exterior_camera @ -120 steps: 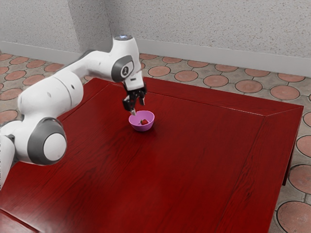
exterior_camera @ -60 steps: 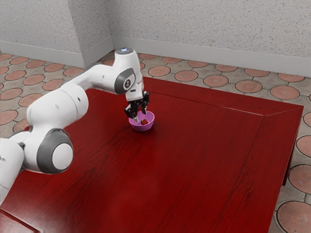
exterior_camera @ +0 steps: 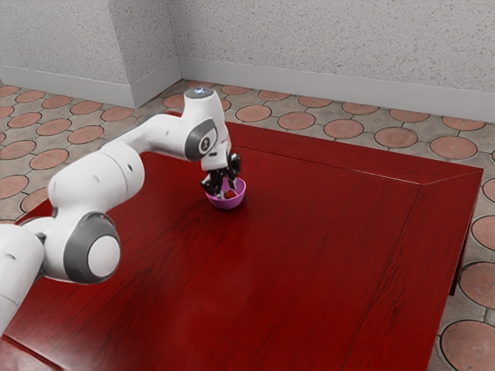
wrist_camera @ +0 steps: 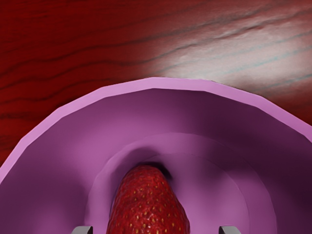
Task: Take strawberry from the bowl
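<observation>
Fingers (wrist_camera: 229, 230) parted, one tip each side of the strawberry (wrist_camera: 146, 204), a gap showing at both flanks, so nothing gripped. Berry sits off-centre between them, nearer one tip than the other. Gripper (exterior_camera: 227, 192) points down into the bowl (wrist_camera: 156, 84), tips inside the rim; whether they touch the bowl's floor, can't tell. Strawberry lies on its side in the bottom of the bowl, narrow end near the edge of the flat base. Bowl stands upright on the red table (exterior_camera: 309, 255), arm (exterior_camera: 97, 178) reaching in from the exterior view's left. Step in hand, as judged: lining up for the grasp, berry not taken out. Next move looks like a small settle lower if depth allows, maybe a slight shift to centre the fruit, then close gently and lift straight up past the rim. Risks: nearer finger nudging the berry first, rounded fruit rolling or slipping, a fingertip catching the bowl wall and dragging it along
</observation>
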`<action>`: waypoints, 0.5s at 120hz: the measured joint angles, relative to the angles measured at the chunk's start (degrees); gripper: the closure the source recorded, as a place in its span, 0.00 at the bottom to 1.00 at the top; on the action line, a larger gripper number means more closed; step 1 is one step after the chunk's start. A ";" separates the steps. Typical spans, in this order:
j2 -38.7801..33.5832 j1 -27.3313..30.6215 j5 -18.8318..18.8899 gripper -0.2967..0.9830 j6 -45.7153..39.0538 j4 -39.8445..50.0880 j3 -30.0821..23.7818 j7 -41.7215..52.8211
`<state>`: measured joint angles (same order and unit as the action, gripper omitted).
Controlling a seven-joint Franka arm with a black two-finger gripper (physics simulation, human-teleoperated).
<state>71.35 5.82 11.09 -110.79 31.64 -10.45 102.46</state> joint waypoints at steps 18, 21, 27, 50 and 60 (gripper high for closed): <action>0.32 0.06 -0.14 0.56 -0.50 0.05 -0.01 0.36; 0.33 0.06 -0.16 0.58 -0.55 0.06 -0.03 0.38; 0.34 0.07 -0.20 0.61 -0.65 0.10 -0.12 0.40; -0.09 0.05 -0.30 0.72 -1.20 1.53 -0.72 0.34; -1.37 0.09 -0.39 0.74 -1.40 3.51 -0.66 0.14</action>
<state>69.98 5.92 10.70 -112.19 35.15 -11.11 102.60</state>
